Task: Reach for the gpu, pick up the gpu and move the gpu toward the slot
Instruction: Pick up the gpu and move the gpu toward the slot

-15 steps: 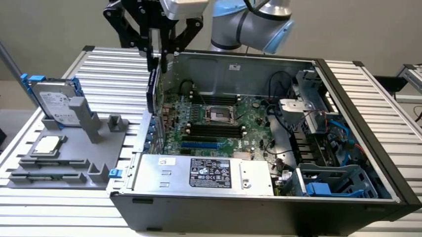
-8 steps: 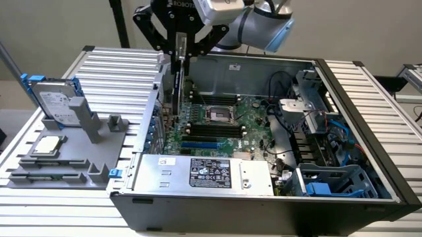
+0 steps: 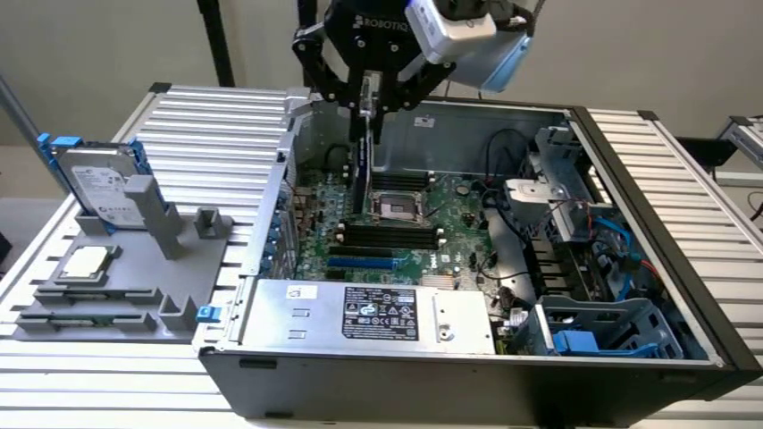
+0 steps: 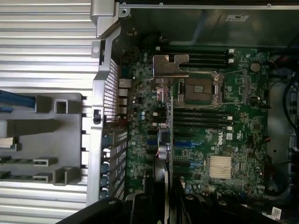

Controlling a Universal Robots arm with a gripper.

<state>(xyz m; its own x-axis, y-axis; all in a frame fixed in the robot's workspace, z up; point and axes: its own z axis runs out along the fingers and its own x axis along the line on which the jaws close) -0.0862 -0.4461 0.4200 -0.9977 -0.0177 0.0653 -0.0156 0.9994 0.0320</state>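
Fingers (image 3: 354, 96) of the gripper (image 3: 368, 105) clamped on the gpu (image 3: 361, 152), one on each flat face, with the card hanging below them inside the open computer case (image 3: 477, 375). Poised over the motherboard (image 3: 417, 234), near the case wall on the exterior view's left, clear of the board and apart from the blue slots (image 3: 361, 263) nearer the camera.

Best done slowly: hold the card square to the board, carry it high enough to pass over the processor socket (image 3: 396, 204) and the memory sockets, and line its thin edge up with the run of the slot before any lowering. Worth watching the wall side, where the bracket could catch on the rear openings.

Thin and edge-on from the exterior view, a dark strip running almost straight down from the grip, though long axis judged near level. From the wrist view, gpu (image 4: 164, 140) as a narrow line leading away from the gripper (image 4: 163, 207), ending in the silver bracket (image 4: 170, 65) at the far end, judged to point level across above the board.
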